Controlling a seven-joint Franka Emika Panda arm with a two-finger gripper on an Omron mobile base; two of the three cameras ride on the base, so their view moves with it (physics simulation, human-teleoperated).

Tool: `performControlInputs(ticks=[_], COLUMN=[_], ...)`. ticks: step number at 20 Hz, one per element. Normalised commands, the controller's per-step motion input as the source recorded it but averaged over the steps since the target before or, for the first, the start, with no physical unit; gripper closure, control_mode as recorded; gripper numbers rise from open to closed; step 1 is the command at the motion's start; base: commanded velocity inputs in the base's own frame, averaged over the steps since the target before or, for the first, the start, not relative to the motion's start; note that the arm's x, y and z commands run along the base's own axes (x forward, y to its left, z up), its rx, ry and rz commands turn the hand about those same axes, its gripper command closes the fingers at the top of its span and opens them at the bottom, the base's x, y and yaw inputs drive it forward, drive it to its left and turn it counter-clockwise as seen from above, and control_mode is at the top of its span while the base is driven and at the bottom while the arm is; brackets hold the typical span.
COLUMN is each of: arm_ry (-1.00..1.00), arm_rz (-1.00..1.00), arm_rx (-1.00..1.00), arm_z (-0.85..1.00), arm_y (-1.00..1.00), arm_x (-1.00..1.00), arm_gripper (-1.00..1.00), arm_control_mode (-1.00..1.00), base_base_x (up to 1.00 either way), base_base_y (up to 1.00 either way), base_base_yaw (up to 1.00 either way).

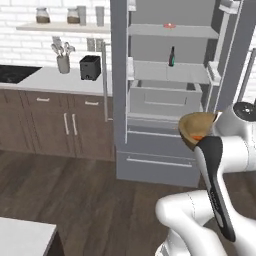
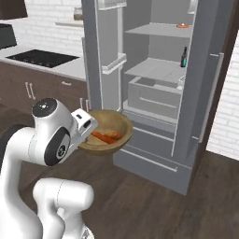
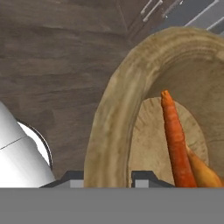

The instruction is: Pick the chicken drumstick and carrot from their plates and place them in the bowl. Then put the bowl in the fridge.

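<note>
Round light-brown wooden bowl [image 2: 106,132] is airborne in front of the open tall grey double-door fridge [image 1: 167,90], held over the dark wood floor [image 1: 75,200], not yet inside. Slim orange-red carrot [image 3: 176,140] lies on the bowl's bottom; plumper orange-brown chicken drumstick [image 3: 203,170] sits just beside it, touching. So both food items look loaded: the first part seems done. Tool [image 3: 107,178] is clenched on the bowl's near rim, one finger inside the wall, one outside. Left to do, as I judge it: carry the bowl onto a pale grey fridge shelf [image 2: 156,70], set it down, let go. The bowl looks tilted in the left base view, so spilling is the risk.
</note>
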Motion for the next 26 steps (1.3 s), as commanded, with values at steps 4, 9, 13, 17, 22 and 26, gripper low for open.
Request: performControlInputs(ticks=[4,9,13,17,22,26], arm_ry=[0.0,0.0,0.0,0.0,0.0,0.0], arm_rz=[0.0,0.0,0.0,0.0,0.0,0.0], arm_rx=[0.0,0.0,0.0,0.0,0.0,0.0], arm_z=[0.0,0.0,0.0,0.0,0.0,0.0], arm_y=[0.0,0.0,0.0,0.0,0.0,0.0], arm_x=[0.0,0.0,0.0,0.0,0.0,0.0], arm_gripper=[1.0,1.0,1.0,1.0,1.0,1.0], arm_control_mode=[1.0,1.0,1.0,1.0,1.0,1.0], base_base_x=[0.48,0.3,0.62,0.79,0.4,0.45], base_base_y=[0.16,-0.16,0.01,0.08,-0.2,0.0], base_base_yaw=[-0.07,-0.26,-0.16,0.0,0.0,0.02])
